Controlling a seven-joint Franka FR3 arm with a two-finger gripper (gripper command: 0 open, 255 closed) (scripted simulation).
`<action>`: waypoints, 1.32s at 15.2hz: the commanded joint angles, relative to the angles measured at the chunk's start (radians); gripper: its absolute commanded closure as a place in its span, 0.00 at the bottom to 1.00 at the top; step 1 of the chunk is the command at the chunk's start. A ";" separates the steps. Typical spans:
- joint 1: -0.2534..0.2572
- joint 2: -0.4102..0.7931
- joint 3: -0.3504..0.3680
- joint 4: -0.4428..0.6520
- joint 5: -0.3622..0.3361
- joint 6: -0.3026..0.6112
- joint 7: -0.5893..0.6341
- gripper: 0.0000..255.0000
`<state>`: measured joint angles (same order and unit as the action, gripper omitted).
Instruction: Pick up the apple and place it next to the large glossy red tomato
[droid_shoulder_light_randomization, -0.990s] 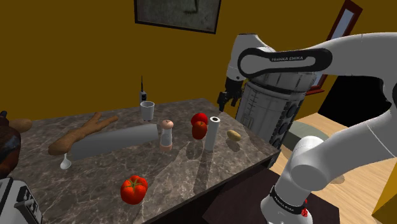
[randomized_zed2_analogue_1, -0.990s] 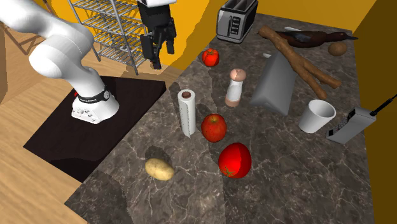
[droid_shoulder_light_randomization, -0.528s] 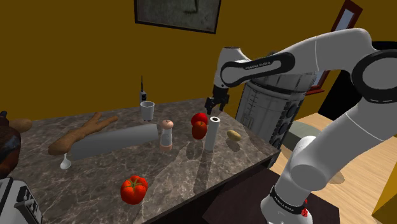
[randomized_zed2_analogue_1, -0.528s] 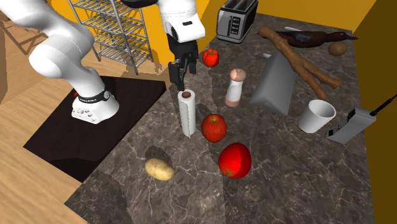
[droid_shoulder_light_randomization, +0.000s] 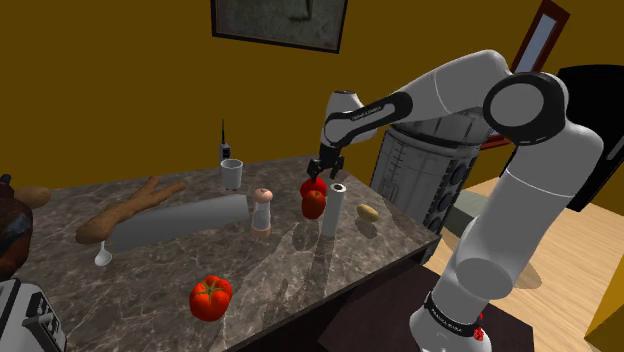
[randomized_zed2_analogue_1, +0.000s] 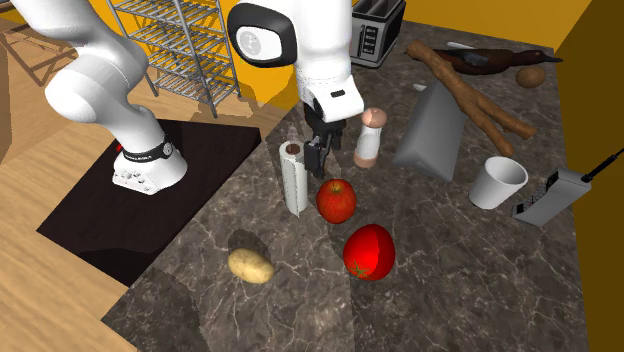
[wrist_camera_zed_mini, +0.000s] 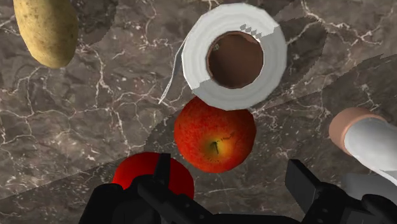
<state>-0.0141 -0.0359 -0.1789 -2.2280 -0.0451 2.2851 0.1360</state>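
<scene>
A black tool (wrist_camera_zed_mini: 229, 177) hangs over a dark marble table (wrist_camera_zed_mini: 76, 127), its two fingers spread apart and holding nothing. The red apple (wrist_camera_zed_mini: 215, 135) sits on the table just beneath the gap, untouched, between an upright paper roll (wrist_camera_zed_mini: 234, 56) and a glossy red tomato (wrist_camera_zed_mini: 184, 181).

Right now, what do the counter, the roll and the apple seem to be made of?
The counter looks like polished dark marble: pale veins, soft reflections. The roll is probably matte white paper on a brown cardboard core, sheet edge loose. The apple has fruit skin, red with a yellow patch, slightly glossy.
</scene>
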 joint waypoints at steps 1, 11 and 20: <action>-0.003 0.070 -0.004 0.042 0.020 0.032 -0.007 0.00; -0.006 0.139 -0.004 0.016 0.037 0.126 -0.019 0.00; -0.006 0.139 -0.004 0.016 0.037 0.126 -0.019 1.00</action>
<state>-0.0204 0.1033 -0.1825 -2.2121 -0.0084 2.4111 0.1172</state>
